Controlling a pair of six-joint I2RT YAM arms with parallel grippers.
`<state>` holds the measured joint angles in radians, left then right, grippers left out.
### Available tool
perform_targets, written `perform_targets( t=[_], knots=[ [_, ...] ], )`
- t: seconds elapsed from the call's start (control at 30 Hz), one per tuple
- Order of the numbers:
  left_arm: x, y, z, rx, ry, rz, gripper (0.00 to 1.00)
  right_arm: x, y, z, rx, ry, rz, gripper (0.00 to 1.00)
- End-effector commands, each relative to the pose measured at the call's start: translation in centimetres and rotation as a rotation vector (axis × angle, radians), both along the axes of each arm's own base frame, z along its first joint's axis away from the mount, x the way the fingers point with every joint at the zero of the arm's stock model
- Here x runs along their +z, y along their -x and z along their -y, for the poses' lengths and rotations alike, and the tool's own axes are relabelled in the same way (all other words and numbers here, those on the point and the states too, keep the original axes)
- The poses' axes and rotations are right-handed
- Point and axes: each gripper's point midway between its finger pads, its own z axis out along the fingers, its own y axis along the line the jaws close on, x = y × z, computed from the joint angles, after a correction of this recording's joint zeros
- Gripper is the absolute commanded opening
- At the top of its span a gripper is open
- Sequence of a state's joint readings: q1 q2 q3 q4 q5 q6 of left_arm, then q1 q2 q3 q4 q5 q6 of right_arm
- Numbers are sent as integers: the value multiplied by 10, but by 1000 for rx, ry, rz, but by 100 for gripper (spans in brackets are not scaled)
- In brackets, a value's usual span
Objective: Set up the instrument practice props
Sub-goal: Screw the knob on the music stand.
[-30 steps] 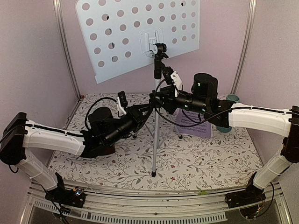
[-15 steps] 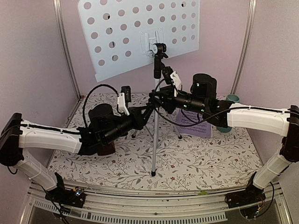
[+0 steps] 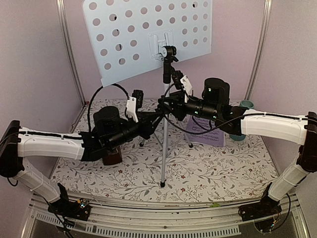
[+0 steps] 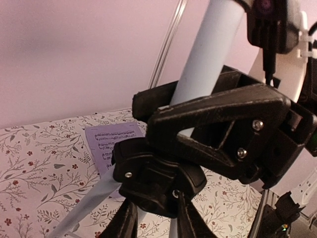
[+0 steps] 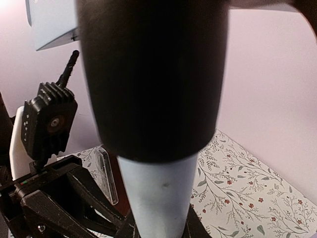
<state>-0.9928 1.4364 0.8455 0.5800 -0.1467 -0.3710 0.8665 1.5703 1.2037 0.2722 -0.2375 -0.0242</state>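
Note:
The music stand's pale-blue perforated desk (image 3: 148, 34) tops a silver pole (image 3: 165, 144) on tripod legs at mid table. My right gripper (image 3: 166, 106) is shut on the pole just above the black tripod collar (image 4: 156, 173); in the right wrist view the tube (image 5: 156, 193) fills the space between its fingers. My left gripper (image 3: 152, 123) comes in from the left, its fingers (image 4: 124, 223) partly open at the collar's underside. White-lilac sheet-music pages (image 3: 205, 133) lie flat behind the right arm. The dark-red-brown metronome (image 3: 113, 156) stands under the left forearm, mostly hidden.
A teal cup (image 3: 246, 104) stands at the back right, partly behind the right arm. Lilac walls and silver corner posts (image 3: 69, 54) close in the floral-patterned table (image 3: 213, 168) on three sides. The stand's front leg (image 3: 162, 184) reaches toward the near edge.
My left arm has turned its gripper at the tripod collar. The desk has tilted very slightly. The right arm has held still on the pole.

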Motion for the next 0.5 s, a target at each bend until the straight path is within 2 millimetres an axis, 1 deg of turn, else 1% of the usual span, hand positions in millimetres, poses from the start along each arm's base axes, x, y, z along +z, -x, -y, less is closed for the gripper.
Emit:
perform_targets(
  t=[0.0, 0.1, 0.2, 0.27, 0.47],
  knots=[
    [-10, 2, 1, -58, 36, -122, 33, -110, 30, -8, 91, 264, -230, 0],
    [-5, -1, -4, -55, 136, -203, 36, -110, 30, -7, 89, 265, -230, 0],
    [-2, -4, -8, -42, 211, -262, 36, -110, 30, -7, 88, 265, -231, 0],
    [0, -5, -9, -46, 265, -296, 35, -111, 30, -7, 90, 266, -231, 0],
    [-3, -12, -22, -51, 436, -408, 31, -111, 30, -7, 90, 264, -232, 0]
  ],
)
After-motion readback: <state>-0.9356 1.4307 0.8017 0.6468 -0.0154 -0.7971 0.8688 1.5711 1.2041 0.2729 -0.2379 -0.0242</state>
